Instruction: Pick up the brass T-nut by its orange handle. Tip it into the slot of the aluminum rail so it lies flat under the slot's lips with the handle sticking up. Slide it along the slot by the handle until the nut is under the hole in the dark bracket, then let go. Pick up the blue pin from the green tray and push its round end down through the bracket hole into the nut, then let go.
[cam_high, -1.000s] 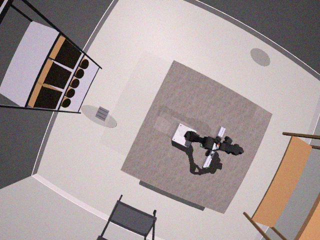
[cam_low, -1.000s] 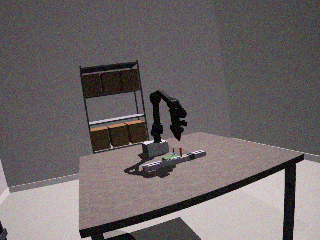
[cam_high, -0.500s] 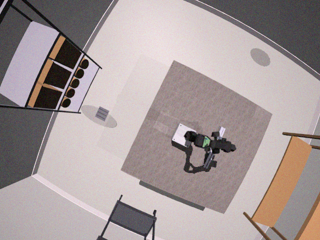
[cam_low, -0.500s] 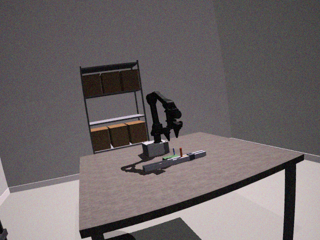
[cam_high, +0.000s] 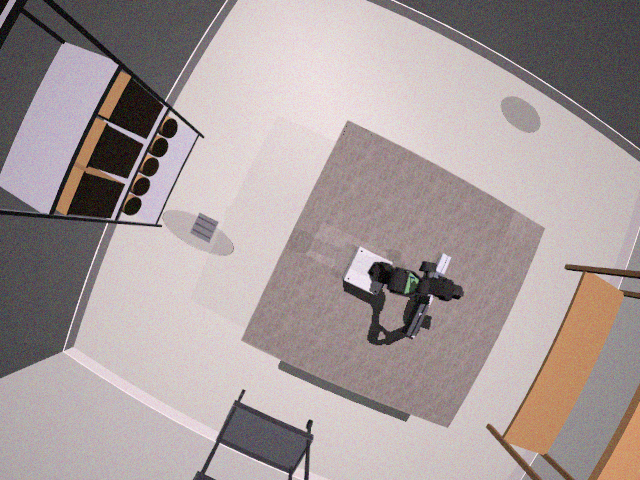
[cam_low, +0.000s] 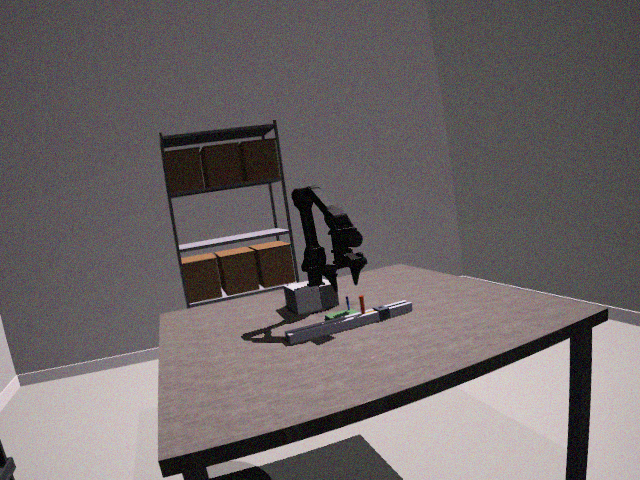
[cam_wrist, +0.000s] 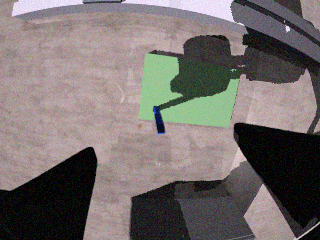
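Hand: our gripper (cam_low: 345, 286) (cam_wrist: 166, 143) stood spread wide, with nothing between its fingers.
Blue pin: it stood below the hand in the green tray (cam_high: 409, 284) (cam_low: 336, 314) (cam_wrist: 150, 85); in the wrist view the blue pin (cam_low: 347, 303) (cam_wrist: 159, 121) showed in the gap between the fingertips, near the tray's edge. A descent off its line could have knocked it over or closed on air.
Orange handle: the orange handle (cam_low: 361, 304) rose from the aluminum rail (cam_high: 443, 264) (cam_low: 330, 329) (cam_wrist: 150, 11), below the hand and near the pin. We judged that a wide finger or a low sweep might brush it and shift the nut.
Brass T-nut: below the hand, the brass T-nut (cam_low: 369, 311) showed in the slot, reaching from the handle toward the dark bracket (cam_low: 381, 312) (cam_wrist: 102, 1). We could not tell whether it was under the hole; if it stopped short, the pin would jam on metal.
Grip on the pin: it looked thin, so a high or crooked pinch could let it tilt and miss the hole.
Release: opening before the round end was seated could leave it leaning or falling.
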